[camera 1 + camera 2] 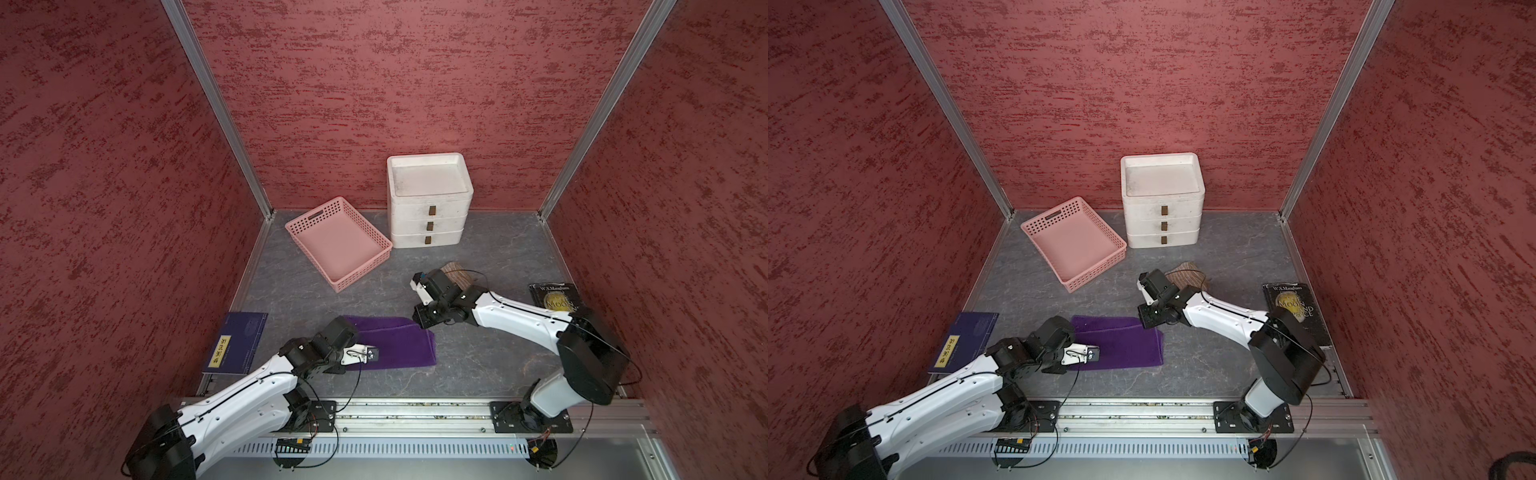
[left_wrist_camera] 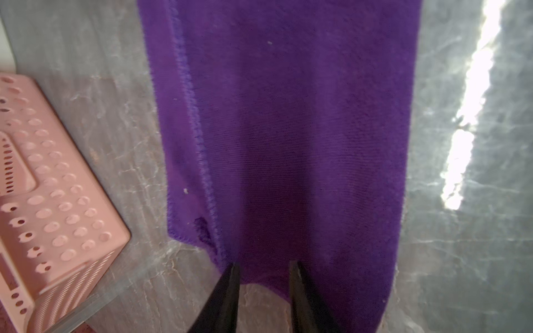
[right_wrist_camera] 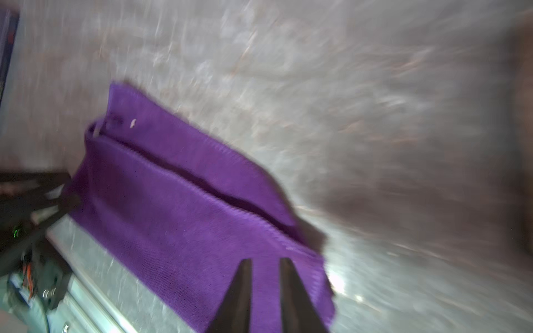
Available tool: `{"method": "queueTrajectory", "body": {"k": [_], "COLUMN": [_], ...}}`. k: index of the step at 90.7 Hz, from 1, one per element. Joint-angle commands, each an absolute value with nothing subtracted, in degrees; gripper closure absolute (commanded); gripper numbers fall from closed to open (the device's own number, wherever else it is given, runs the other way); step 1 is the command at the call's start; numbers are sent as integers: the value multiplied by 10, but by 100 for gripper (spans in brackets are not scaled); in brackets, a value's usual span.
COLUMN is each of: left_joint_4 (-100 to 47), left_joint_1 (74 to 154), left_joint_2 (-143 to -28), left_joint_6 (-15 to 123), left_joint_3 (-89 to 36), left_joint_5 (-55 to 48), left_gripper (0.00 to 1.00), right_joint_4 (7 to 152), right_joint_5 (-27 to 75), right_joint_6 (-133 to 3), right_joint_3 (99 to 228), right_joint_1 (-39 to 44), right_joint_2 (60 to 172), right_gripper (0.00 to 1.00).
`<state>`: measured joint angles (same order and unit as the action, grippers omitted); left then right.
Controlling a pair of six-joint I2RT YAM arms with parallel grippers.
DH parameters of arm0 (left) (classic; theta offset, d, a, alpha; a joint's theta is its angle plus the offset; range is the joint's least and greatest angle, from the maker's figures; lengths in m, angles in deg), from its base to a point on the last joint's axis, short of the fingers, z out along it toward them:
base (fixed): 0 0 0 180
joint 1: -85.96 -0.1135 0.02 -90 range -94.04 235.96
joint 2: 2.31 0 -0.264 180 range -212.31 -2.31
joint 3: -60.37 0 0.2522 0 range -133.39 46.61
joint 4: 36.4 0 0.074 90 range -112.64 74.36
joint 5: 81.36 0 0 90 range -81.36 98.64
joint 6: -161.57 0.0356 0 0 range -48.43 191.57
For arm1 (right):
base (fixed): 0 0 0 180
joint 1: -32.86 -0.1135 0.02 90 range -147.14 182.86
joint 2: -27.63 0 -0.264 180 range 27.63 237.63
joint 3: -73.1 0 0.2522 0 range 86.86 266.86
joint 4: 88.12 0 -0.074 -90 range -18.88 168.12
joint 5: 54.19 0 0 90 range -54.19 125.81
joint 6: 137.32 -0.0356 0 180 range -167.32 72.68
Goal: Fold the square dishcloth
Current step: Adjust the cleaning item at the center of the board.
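The purple dishcloth (image 1: 399,345) (image 1: 1125,345) lies flat on the grey table, folded once into a long strip, the top layer's hemmed edge short of the under layer's along the far side (image 3: 178,207). My left gripper (image 1: 372,355) (image 1: 1094,354) hangs low over the strip's left end. In the left wrist view its jaws (image 2: 264,263) stand apart at the cloth's (image 2: 302,129) short edge, with bare table between them. My right gripper (image 1: 422,322) (image 1: 1147,321) hovers over the strip's far right corner. In the blurred right wrist view a narrow gap (image 3: 265,259) remains, with cloth showing through it.
A pink perforated basket (image 1: 361,276) sits behind the cloth, and a white three-drawer unit (image 1: 430,208) stands at the back. A blue book (image 1: 237,343) lies at the left and a dark book (image 1: 555,297) at the right. A brown bundle (image 1: 457,272) lies behind my right wrist.
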<state>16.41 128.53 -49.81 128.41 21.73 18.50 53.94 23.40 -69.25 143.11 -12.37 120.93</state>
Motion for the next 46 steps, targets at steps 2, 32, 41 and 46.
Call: {"method": "queueTrajectory", "body": {"k": [2, 32, 41, 46], "left_joint_4": [182, 145, 79, 49], "left_joint_1": [1262, 1272, 1271, 1269], "left_joint_2": [-497, -570, -649, -697], "left_joint_6": [1246, 1236, 1238, 1245], "left_joint_3": [171, 194, 186, 175], "left_joint_5": [151, 122, 139, 151], "left_gripper": [67, 65, 66, 67], "right_joint_4": [552, 557, 560, 558], "right_joint_5": [199, 277, 276, 282], "right_joint_6": [-698, -754, -783, -802], "right_joint_3": [1429, 1323, 1274, 1246], "right_joint_1": [-124, -107, -107, -109], "right_joint_2": [1269, 1218, 1184, 1159], "right_gripper": [90, 100, 100, 100]}}
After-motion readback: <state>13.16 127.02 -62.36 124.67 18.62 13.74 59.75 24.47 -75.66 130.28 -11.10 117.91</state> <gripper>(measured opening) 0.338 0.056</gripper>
